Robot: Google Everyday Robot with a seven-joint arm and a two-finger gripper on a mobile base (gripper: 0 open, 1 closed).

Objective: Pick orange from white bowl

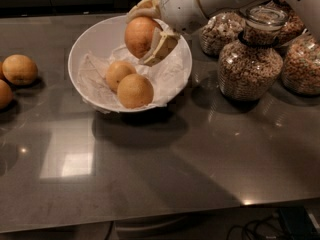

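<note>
My gripper [145, 34] reaches in from the upper right and is shut on the orange [140, 35], a round deep-orange fruit held in the air above the white bowl [90, 39]. One cream finger runs over the fruit's top, the other sits under its right side. Two paler oranges [134, 90] lie in the bowl on crumpled white paper, below and left of the held fruit.
Two more oranges [19, 69] lie on the dark counter at the far left edge. Glass jars of nuts and grains [249, 66] stand right of the bowl, under my arm. The counter's front edge runs along the bottom of the view.
</note>
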